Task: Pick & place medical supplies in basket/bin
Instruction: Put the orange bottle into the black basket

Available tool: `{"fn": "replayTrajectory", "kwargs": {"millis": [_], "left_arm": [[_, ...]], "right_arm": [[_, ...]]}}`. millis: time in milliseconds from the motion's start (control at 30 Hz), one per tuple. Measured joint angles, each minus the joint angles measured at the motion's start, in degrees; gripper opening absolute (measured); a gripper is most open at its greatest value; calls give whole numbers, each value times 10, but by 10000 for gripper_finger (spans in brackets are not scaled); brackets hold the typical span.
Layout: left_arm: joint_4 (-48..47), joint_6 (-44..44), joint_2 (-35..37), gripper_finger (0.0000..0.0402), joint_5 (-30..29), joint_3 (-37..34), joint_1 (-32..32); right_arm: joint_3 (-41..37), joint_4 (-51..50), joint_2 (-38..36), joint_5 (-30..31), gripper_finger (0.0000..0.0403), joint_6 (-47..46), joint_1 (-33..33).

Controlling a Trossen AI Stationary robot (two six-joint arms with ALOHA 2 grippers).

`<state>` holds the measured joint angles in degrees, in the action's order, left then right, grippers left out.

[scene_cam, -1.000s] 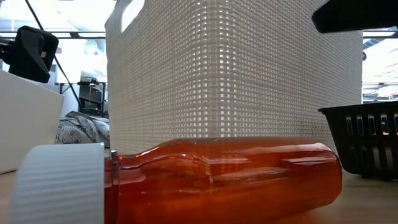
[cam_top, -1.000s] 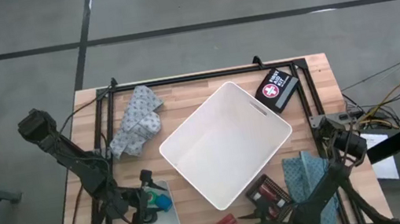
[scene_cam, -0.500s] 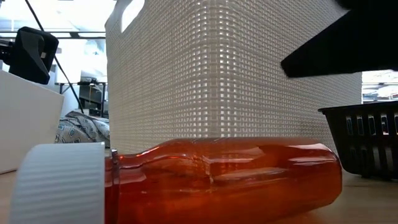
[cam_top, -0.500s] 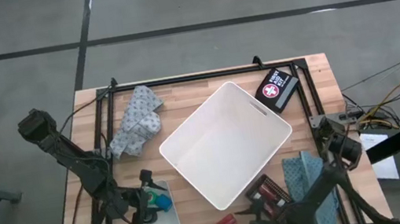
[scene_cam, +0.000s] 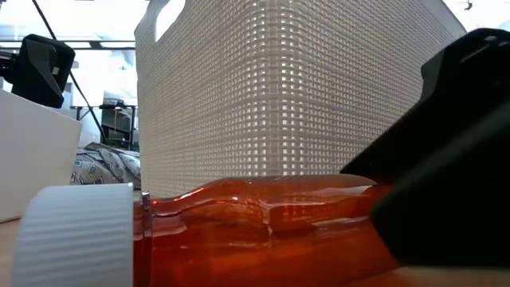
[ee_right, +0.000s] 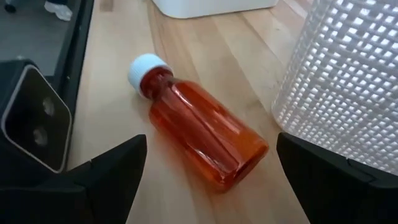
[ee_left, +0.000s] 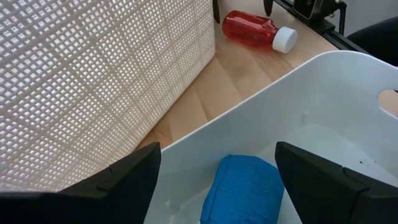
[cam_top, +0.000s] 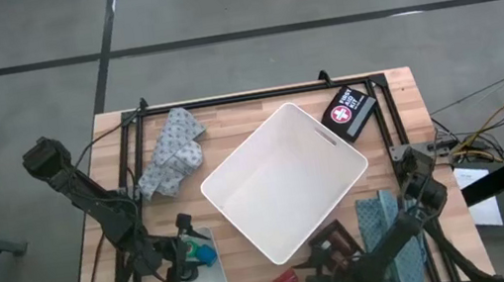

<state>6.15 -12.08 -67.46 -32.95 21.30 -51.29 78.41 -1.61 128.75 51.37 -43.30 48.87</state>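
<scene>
The white bin (cam_top: 283, 181) stands in the middle of the table; its lattice wall (scene_cam: 303, 88) fills the low view. An orange bottle (cam_top: 283, 281) with a white cap (ee_right: 144, 67) lies on its side on the wood near the table's near edge. My right gripper (cam_top: 313, 270) is open just to the right of it, and the bottle (ee_right: 199, 134) lies ahead between its fingers, untouched. My left gripper (cam_top: 188, 250) is open over the small translucent tray (cam_top: 203, 280), its fingers on either side of a blue roll (ee_left: 245, 186) that lies in the tray.
A dark case with a red cross (cam_top: 348, 112) lies at the far right corner and a patterned cloth (cam_top: 172, 153) at the far left. A teal cloth (cam_top: 384, 221) and a small dark basket (cam_top: 337, 243) lie near the right arm. Black rails frame the table.
My right gripper has moved toward the table's left along the near edge and come down toward the orange bottle; in the low view it has dropped from the top corner to beside the bottle's base end. The bottle has stayed where it was.
</scene>
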Motion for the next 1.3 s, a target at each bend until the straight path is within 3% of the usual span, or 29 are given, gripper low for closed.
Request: {"fn": "replayTrajectory", "kwargs": {"millis": [1300], "left_arm": [[-2,0,0,322,0,0,0]], "right_arm": [[0,39,-13,0,352,35,-9]]}}
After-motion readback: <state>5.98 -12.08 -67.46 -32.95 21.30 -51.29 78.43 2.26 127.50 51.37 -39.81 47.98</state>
